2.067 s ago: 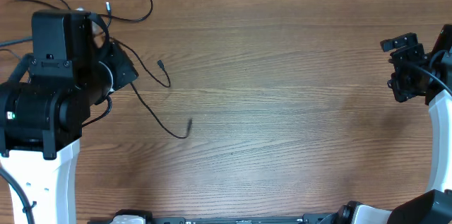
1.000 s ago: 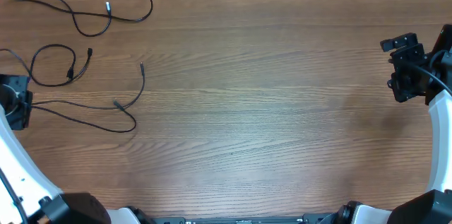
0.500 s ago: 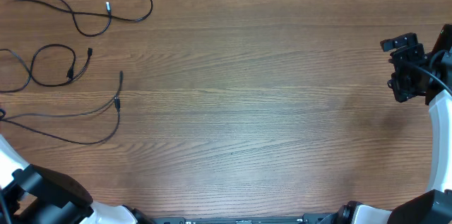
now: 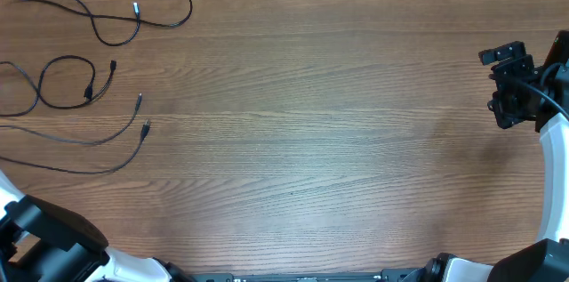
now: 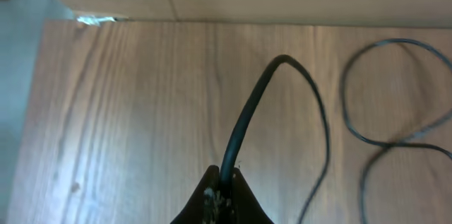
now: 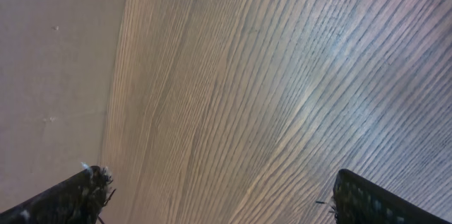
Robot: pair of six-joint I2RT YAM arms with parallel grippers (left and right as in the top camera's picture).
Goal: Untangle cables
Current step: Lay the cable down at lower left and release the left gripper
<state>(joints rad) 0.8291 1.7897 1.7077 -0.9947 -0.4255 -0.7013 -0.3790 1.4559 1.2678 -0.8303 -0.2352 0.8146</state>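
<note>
1. My left pincer (image 5: 222,187) is clamped shut on the lowest cable (image 4: 145,127). Over the last second I have drawn it toward the left edge of the tabletop (image 4: 311,140), and its upper plug end slid left.
2. It now lies apart from the looped cable (image 4: 67,58), as far as shows. I judge the untangling nearly done.
3. My right pincer (image 4: 505,86) hangs wide and empty, far right.
4. Count: three cables, all at the left, including the top cable (image 4: 189,6), and two pincers.
</note>
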